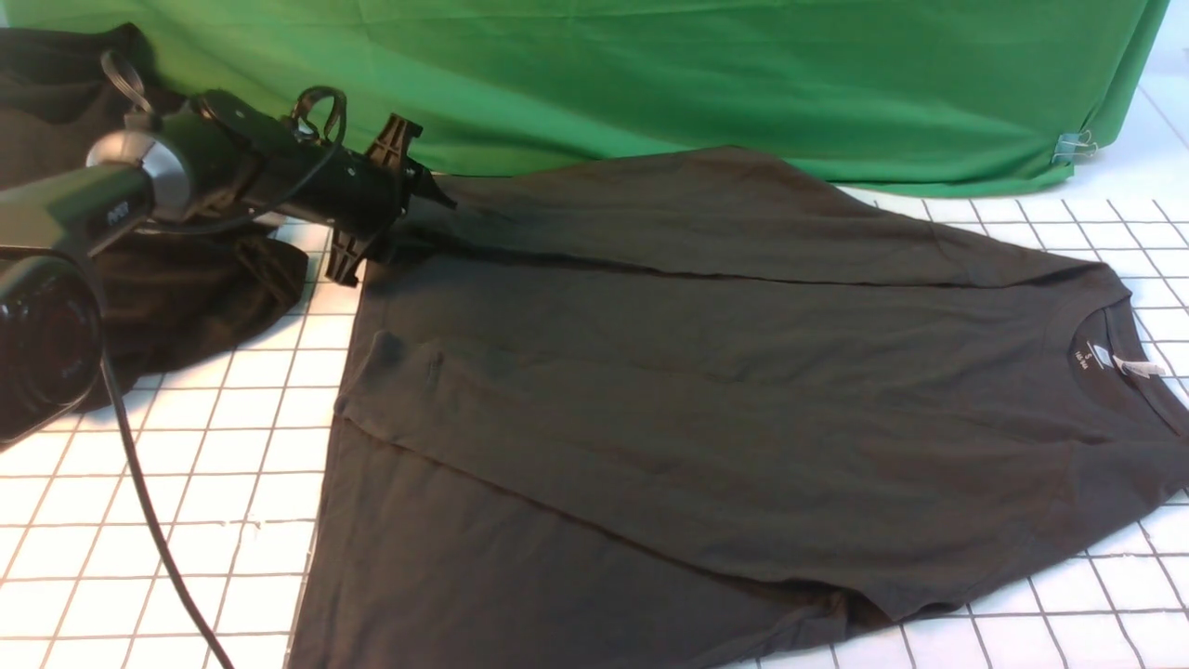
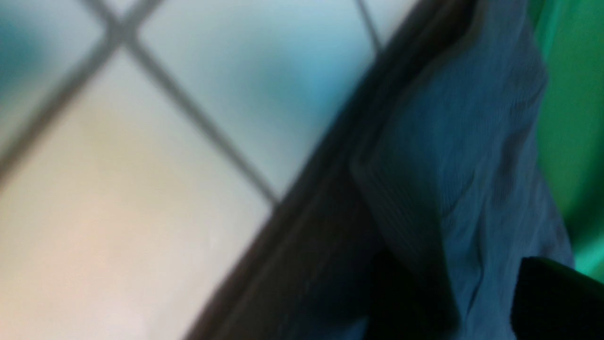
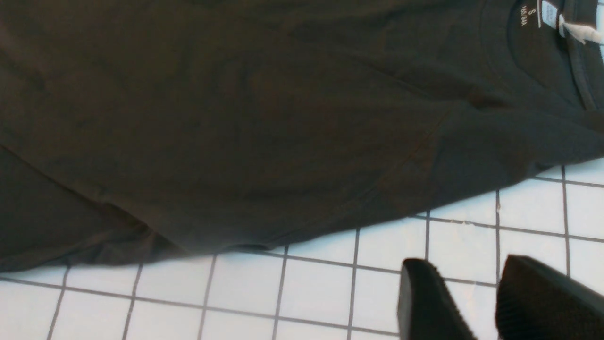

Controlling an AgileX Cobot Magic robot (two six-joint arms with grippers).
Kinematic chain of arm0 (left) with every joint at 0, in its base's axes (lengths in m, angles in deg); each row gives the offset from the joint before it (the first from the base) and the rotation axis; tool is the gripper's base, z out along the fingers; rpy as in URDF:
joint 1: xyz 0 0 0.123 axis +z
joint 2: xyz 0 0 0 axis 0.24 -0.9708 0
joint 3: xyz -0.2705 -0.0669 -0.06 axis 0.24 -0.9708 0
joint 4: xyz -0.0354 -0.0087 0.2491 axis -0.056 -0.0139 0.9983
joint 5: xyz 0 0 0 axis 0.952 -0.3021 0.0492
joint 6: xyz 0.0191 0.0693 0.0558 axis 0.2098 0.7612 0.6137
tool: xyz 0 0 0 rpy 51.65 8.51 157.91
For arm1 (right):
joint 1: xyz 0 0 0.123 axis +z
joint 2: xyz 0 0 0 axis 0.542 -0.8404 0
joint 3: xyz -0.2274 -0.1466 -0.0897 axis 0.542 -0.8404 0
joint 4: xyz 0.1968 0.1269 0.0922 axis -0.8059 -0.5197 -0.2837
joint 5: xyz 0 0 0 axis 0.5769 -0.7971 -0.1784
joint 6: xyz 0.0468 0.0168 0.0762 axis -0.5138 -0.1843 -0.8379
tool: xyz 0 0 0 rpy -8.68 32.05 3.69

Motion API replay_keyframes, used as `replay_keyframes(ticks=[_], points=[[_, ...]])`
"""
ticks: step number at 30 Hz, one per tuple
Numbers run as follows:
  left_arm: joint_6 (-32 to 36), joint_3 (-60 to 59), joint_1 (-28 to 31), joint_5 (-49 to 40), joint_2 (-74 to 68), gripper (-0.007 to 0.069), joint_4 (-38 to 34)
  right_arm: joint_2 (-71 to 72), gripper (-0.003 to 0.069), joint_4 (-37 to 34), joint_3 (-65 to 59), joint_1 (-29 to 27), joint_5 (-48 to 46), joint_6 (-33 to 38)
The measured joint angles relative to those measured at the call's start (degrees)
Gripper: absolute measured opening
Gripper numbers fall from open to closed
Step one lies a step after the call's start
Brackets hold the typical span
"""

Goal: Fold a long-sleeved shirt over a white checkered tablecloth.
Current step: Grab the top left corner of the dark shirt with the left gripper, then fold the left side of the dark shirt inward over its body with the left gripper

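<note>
White checkered tablecloth (image 1: 186, 446) is being shown spread over the worktop, and a green fabric sheet (image 1: 650, 74) is being shown draped along its far edge.

The left pincer (image 1: 390, 200) is being held low at the far left corner of the long-sleeved shirt (image 1: 697, 372), with its jaws being held spread. In the left wrist view a fold of the shirt's cloth is being seen between the dark fingers (image 2: 557, 302). Whether the cloth is being touched cannot be told through the blur.

The right pincer (image 3: 481, 307) is being held over bare tablecloth just beside an edge of the shirt. Its two fingers are being held a little apart and nothing is being pinched between them. It is not being caught by the front view.

The shirt is being shown lying flat across the middle of the tablecloth, hem towards the left arm and crew neck towards the right. A white neck label (image 1: 1138, 367) is being shown inside the collar, and fold lines are being seen running along the shirt's length.

Behind the left arm a blacker heap of cloth (image 1: 186, 288) is being seen lying at the far left, near the shirt. A binder clip (image 1: 1073, 146) is being seen at the green sheet's right end.
</note>
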Motion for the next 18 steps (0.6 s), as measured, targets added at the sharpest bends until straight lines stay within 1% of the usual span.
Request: replay_keyframes(ticks=[1, 4, 5, 6, 8, 13, 17, 18], points=[[0.0, 0.0, 0.0, 0.2, 0.0, 0.0309, 0.0, 0.0, 0.023, 0.0, 0.0, 0.0, 0.0, 0.0], [0.4, 0.0, 0.0, 0.8, -0.5, 0.0158, 0.1, 0.0, 0.0235, 0.0, 0.0, 0.0, 0.0, 0.0], [0.4, 0.0, 0.0, 0.8, -0.5, 0.0158, 0.1, 0.0, 0.0235, 0.0, 0.0, 0.0, 0.0, 0.0], [1.3, 0.0, 0.0, 0.0, -0.5, 0.0069, 0.1, 0.0, 0.0236, 0.0, 0.0, 0.0, 0.0, 0.0], [2.2, 0.0, 0.1, -0.8, -0.4, 0.0025, 0.2, 0.0, 0.0237, 0.0, 0.0, 0.0, 0.0, 0.0], [4.8, -0.1, 0.1, -4.2, 3.7, 0.0016, 1.6, 0.0, 0.0238, 0.0, 0.0, 0.0, 0.0, 0.0], [5.8, -0.1, -0.3, -8.8, 11.2, 0.0016, 3.6, 0.0, 0.0238, -0.1, 0.0, 0.0, 0.0, -0.3], [5.8, -0.1, -0.6, -11.4, 14.4, 0.0016, 5.2, 0.0, 0.0238, -0.1, 0.0, 0.0, 0.0, -0.8]])
